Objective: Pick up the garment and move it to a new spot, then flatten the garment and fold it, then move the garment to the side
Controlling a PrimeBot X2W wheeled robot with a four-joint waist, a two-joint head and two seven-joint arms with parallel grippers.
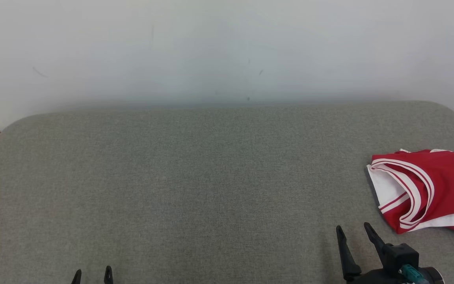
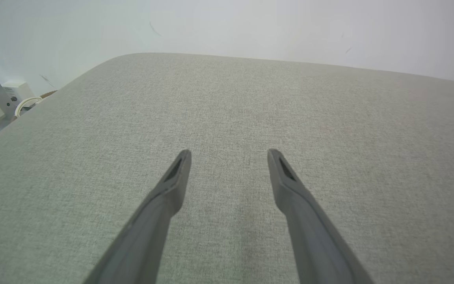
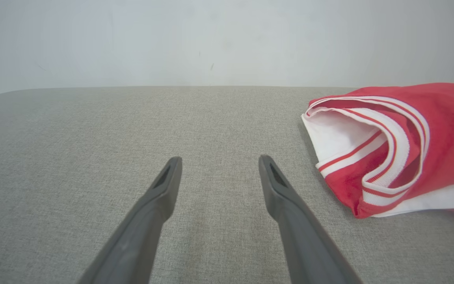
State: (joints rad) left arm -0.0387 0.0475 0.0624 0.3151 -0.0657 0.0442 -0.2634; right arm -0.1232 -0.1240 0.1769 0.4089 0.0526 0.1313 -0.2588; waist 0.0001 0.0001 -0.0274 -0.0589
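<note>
two long dark fingers of the right gripper (image 1: 352,226) rise from the lower right of the head view. they stand spread apart with nothing between them, over the grey woven fabric cushion (image 1: 211,177). in the right wrist view the same gripper (image 3: 220,157) shows only bare grey weave in the gap between its tips.

just ahead of these fingers and off to their right lies the red sleeveless jersey with white and red striped trim (image 1: 443,185). it is near the right fingertip but not touching it. the jersey (image 3: 447,130) lies folded in layers on the cushion, with a white layer showing under the red one and a trimmed opening facing the gripper. dark lettering runs along its far right part, cut off by the frame edge.

the left gripper (image 1: 93,269) shows only its fingertips at the lower left of the head view, well apart from the jersey. seen from its own wrist, the left gripper (image 2: 229,151) is also spread wide and empty above plain cushion.

beyond both grippers the cushion's rounded far edge meets a pale wall (image 1: 227,47). far to the left of the left fingers, past the cushion's corner, sits a white looped cable (image 2: 24,103).
</note>
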